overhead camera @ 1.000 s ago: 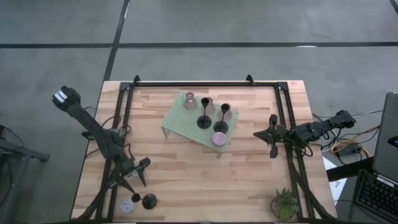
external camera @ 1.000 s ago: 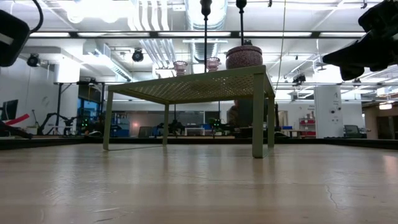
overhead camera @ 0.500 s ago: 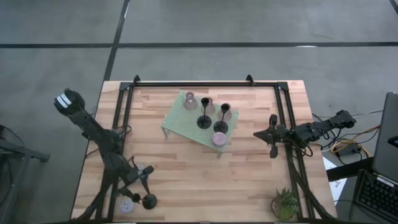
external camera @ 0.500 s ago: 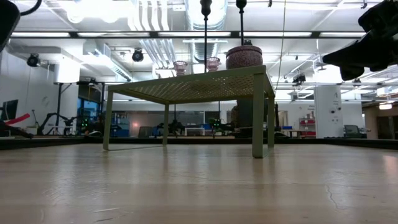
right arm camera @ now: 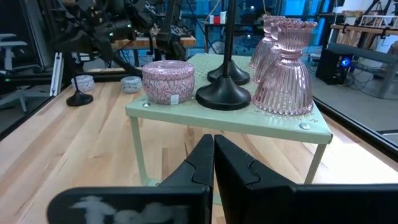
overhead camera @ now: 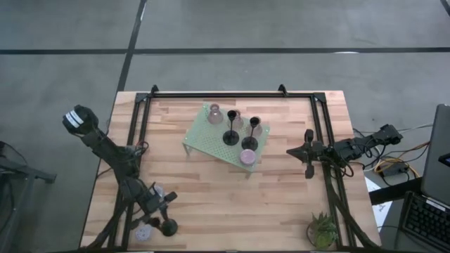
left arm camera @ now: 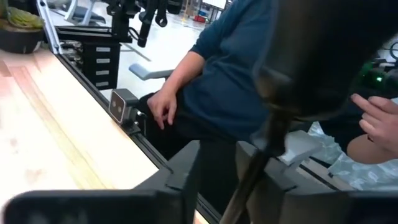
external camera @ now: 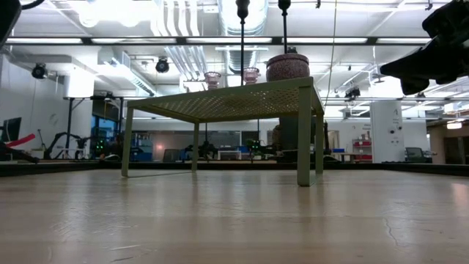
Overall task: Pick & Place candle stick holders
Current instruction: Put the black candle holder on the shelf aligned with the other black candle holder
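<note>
Left pincer (overhead camera: 160, 208) seemingly grips a black candle holder (overhead camera: 169, 226) near the table's corner.

pale green stand (overhead camera: 211, 137), pink ribbed holder (right arm camera: 286, 78)

Three black holders (overhead camera: 230, 135), three pink glass holders (right arm camera: 283, 74), three squat holders (right arm camera: 168, 81) (plus one stand (overhead camera: 204, 137), one plant (overhead camera: 322, 230)).

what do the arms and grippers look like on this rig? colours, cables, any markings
Both arms are dark, near black, built of slim jointed segments. The left arm ends in a round cap with white stripes at its outer end. The right arm has cables trailing off the table's edge. The right gripper has two flat, angular black fingers. The left gripper is dark too.
</note>
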